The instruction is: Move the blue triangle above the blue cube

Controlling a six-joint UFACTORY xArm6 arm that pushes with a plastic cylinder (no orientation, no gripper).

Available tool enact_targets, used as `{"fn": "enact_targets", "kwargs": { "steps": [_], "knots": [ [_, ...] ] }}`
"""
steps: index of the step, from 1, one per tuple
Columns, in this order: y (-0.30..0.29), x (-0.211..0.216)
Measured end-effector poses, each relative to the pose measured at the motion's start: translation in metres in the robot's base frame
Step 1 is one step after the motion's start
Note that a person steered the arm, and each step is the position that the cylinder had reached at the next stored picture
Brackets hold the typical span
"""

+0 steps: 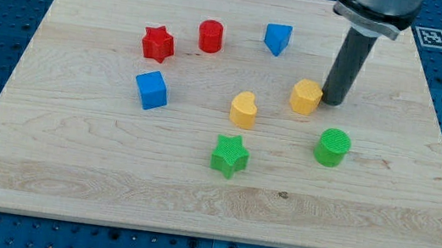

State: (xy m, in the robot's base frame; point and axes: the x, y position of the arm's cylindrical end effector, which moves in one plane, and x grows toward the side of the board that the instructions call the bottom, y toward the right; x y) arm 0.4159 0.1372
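Note:
The blue triangle sits near the view's top, right of centre. The blue cube sits left of centre, well below and to the left of the triangle. My tip is at the lower end of the dark rod, just right of the yellow hexagon, touching or nearly touching it. The tip is below and to the right of the blue triangle and far right of the blue cube.
A red star and a red cylinder lie above the blue cube. A yellow heart, a green star and a green cylinder lie lower. The wooden board rests on a blue perforated table.

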Motion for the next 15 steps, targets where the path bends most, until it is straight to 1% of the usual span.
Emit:
{"fn": "enact_targets", "kwargs": {
  "steps": [2, 5, 6, 7, 8, 9, 10, 11, 12, 13, 14, 15],
  "knots": [
    [-0.044, 0.0],
    [-0.064, 0.016],
    [-0.059, 0.014],
    [-0.035, -0.019],
    [-0.031, -0.067],
    [-0.032, -0.107],
    [-0.035, -0.108],
    [-0.081, -0.112],
    [-0.092, -0.113],
    [-0.092, -0.145],
    [-0.104, -0.167],
    [-0.119, -0.153]
  ]
}}
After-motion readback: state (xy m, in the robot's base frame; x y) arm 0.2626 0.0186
